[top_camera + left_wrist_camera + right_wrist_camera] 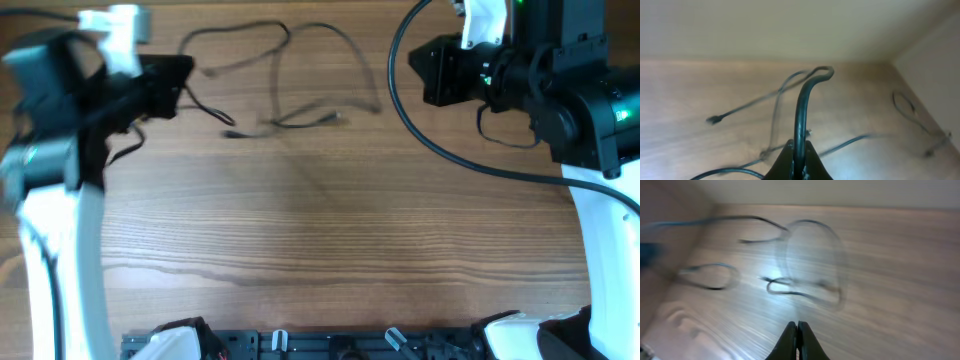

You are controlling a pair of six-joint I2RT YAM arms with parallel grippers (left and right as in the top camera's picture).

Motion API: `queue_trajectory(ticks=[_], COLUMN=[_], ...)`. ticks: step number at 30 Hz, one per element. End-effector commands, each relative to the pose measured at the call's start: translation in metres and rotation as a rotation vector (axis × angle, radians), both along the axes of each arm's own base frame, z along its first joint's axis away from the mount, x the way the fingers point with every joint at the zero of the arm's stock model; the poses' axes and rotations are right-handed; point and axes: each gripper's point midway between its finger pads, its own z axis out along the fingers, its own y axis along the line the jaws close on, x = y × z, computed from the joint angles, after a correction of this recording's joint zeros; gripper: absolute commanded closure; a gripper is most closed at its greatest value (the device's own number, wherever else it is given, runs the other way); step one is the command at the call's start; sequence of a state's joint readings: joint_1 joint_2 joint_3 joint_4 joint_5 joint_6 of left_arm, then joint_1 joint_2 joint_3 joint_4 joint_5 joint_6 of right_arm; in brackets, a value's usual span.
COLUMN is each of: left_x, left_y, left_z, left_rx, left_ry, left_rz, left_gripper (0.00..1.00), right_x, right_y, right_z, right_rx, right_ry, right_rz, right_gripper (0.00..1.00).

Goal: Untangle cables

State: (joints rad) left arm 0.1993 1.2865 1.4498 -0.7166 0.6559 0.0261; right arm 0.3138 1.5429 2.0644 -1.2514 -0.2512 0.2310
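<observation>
Left end effector [799, 152] clamped one black cable [801, 105], arching it above the surface [320, 230], likely to free loops [275, 85] ahead, while right end effector [797, 330] hung pinched, empty.

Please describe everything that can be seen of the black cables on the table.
The cables are thin, black, flexible cords, seemingly rubber-coated, with small plugs at their ends. They lie as loose, crossing loops on the far middle part of the wooden table and are not yet separated. One strand is pinched in the left gripper, whose jaws are shut on it, and it arches upward from there. The right gripper, with its jaws shut, touches none of them.
</observation>
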Motion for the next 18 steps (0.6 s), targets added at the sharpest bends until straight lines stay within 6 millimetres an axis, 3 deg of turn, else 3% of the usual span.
queue_trajectory(ticks=[1,4,8,14,17,18], left_x=[-0.015,-0.023,-0.024,-0.023,-0.023,-0.023], left_y=[0.048,0.07,0.067,0.045,0.045,0.045], left_z=[0.021,0.027,0.027,0.032,0.032,0.032], left_rx=[0.0,-0.009,-0.046,-0.067,-0.088,-0.098], left_ry=[-0.022,-0.023,-0.012,-0.028,-0.02,-0.015], left_rz=[0.251,0.365,0.352,0.258,0.266,0.271], left_gripper=[0.96,0.96,0.96,0.96,0.96,0.96], right_x=[0.017,0.019,0.022,0.023,0.033,0.036], right_y=[-0.048,-0.073,-0.063,0.005,0.037,0.043], right_z=[-0.019,-0.029,-0.033,-0.029,-0.04,-0.043], right_rx=[-0.148,-0.215,-0.194,-0.009,0.087,0.101], right_ry=[0.036,0.07,0.083,0.074,0.114,0.123], right_rz=[-0.287,-0.401,-0.322,0.041,0.157,0.178], right_gripper=[0.96,0.96,0.96,0.95,0.76,0.64])
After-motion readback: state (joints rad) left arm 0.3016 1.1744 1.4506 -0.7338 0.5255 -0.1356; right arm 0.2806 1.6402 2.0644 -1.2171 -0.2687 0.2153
